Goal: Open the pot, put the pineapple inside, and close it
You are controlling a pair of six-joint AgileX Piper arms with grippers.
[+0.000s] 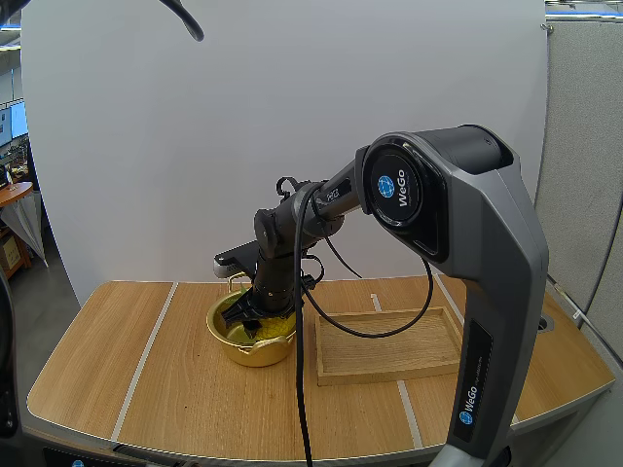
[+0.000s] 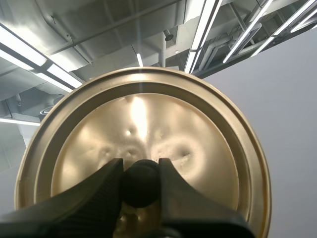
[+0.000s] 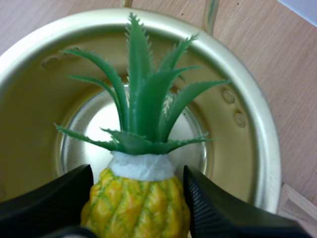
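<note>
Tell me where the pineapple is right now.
The pineapple is pinched in the right gripper, at the mouth of the open pot, which stands just left of the wooden tray in the high view.

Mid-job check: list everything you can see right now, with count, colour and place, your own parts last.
pot: one, gold, open, on the table left of the wooden tray.
pineapple: one, yellow with green leaves, at the pot's opening, pinched between the right gripper's fingers.
lid: one, gold with a black knob, off the pot, held by the knob.
wooden tray: one, light wood, on the table right of the pot.
table: one, light wood with pale stripes.
left gripper: one, black, shut on the lid's knob.
right gripper: one, black, at the pot, shut on the pineapple.
</note>
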